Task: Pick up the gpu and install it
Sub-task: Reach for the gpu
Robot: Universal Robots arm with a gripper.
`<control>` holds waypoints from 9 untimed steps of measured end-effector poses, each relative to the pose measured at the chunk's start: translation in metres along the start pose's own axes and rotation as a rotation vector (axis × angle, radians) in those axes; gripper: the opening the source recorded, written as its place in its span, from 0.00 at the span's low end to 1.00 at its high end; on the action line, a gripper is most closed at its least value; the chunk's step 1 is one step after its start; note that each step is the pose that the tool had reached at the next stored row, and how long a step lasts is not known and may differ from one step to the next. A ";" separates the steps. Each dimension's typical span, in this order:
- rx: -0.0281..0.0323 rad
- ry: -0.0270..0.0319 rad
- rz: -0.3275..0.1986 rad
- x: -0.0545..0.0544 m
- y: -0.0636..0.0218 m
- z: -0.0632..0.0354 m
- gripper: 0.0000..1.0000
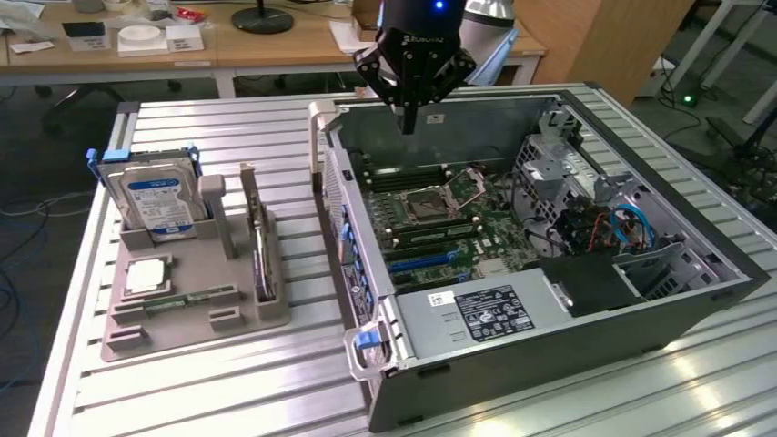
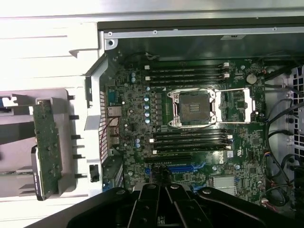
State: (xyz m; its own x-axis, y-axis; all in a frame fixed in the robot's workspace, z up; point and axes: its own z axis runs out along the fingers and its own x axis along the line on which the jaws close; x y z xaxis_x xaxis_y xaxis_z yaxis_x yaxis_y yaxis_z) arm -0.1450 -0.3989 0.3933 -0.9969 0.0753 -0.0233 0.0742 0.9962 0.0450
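The tool (image 1: 410, 120) is hanging with its fingers pressed together, pinching nothing, above the open computer case (image 1: 631, 314) and over the motherboard (image 1: 486, 228) near the case's far wall. The gpu (image 1: 261, 250) is standing on edge in a slot of the grey holder (image 1: 261, 317), which is sitting toward the counter's (image 1: 218, 401) edge at the exterior view's left, well apart from the tool and just beside the case's side wall. A thin card on edge is probably offering little to pinch, so it could be tilting or slipping in a grasp, snagging on the holder, knocking the case wall, or jamming askew at the blue slot (image 2: 183, 167). The hard drive (image 1: 155, 196) is wearing a blue-and-white label and the power supply (image 1: 486, 314) a dark printed one, neither readable
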 end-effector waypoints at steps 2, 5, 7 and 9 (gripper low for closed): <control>0.0000 0.0001 0.000 0.003 -0.0002 -0.0001 0.11; -0.0001 0.0000 0.000 0.006 -0.0005 -0.0001 0.11; 0.0000 0.0000 0.000 0.009 -0.0007 -0.0002 0.11; -0.0001 0.0000 0.000 0.011 -0.0008 -0.0003 0.11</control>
State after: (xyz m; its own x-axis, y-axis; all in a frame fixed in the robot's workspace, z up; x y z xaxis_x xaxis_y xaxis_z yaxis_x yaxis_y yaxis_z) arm -0.1557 -0.3989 0.3932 -0.9969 0.0752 -0.0233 0.0741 0.9962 0.0451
